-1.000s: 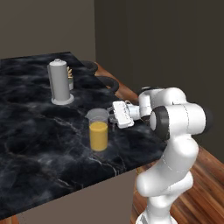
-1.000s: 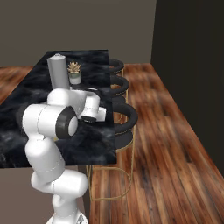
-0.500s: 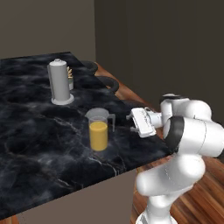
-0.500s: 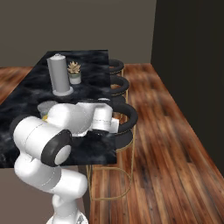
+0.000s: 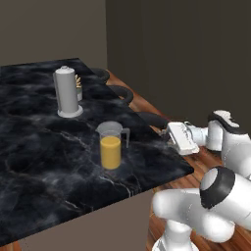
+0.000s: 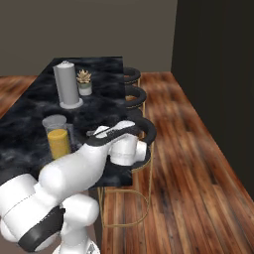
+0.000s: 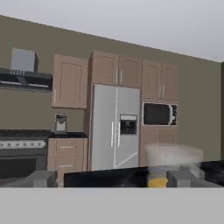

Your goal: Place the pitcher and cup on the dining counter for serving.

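One pitcher, three stools

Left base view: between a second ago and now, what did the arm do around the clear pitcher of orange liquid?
The gripper drew back from the clear pitcher of orange-yellow liquid, letting it go, and swung right, off the edge of the black marble dining counter. The pitcher stayed upright where it stood; the grey knob-topped cylinder and small potted plant did not move.

Orange-yellow pitcher, black counter — white-veined, grey cylinder
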You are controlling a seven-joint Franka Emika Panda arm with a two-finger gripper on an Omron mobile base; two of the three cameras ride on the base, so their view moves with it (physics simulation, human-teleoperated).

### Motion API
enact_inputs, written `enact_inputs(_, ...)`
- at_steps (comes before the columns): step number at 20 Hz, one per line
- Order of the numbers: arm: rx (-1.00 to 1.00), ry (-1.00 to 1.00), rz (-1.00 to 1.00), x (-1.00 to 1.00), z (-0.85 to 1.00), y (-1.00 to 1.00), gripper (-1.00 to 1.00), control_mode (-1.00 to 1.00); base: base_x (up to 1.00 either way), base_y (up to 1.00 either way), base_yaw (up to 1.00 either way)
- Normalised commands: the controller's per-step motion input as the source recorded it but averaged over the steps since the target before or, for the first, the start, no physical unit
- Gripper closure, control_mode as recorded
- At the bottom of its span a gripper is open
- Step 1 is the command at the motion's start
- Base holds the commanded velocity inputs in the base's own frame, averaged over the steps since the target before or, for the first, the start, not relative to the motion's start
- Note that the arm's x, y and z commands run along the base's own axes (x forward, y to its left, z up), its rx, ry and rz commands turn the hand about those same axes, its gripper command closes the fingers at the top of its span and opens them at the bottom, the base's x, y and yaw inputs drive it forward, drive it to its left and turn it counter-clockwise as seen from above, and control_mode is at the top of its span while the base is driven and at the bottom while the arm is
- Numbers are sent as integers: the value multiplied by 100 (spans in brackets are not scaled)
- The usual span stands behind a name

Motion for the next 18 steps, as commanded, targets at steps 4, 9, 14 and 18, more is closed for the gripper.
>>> enact_inputs(4, -7, 24, -38, -84, 69, 0, -100, -100, 0, 0, 0)
enact_inputs(9, -14, 34, -50, -58, 37, 0, -100, -100, 0, 0, 0)
enact_inputs(14, -16, 47, -58, -29, 23, 0, -100, -100, 0, 0, 0)
enact_inputs(18, -20, 57, -57, -6, 27, 0, -100, -100, 0, 0, 0)
